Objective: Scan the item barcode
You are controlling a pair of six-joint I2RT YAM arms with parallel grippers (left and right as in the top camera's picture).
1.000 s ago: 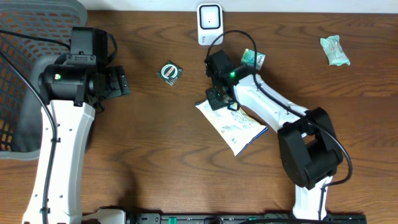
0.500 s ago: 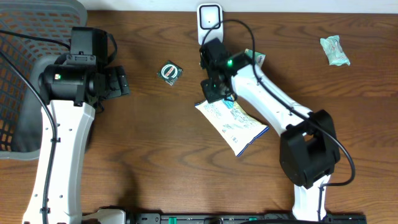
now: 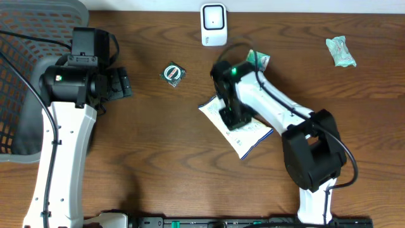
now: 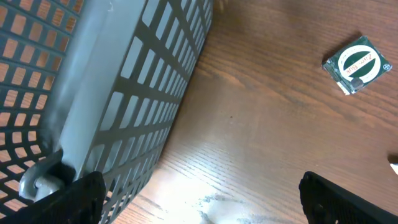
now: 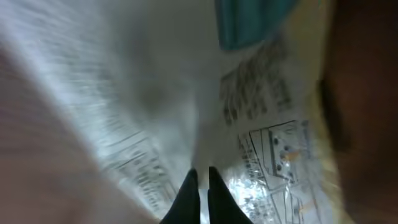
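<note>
moved: right gripper point(image 3: 231, 119) swings from the scanner point(image 3: 214, 24) down onto the white pouch point(image 3: 248, 136)
right jaws: pressed together on pouch
left jaws: spread wide

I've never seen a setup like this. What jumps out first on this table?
The right arm's tool is pressed shut onto a white printed pouch mid-table, below a small white scanner at the far edge. On the left, the other arm's tool hangs open beside a grey mesh basket, near a small green packet.
</note>
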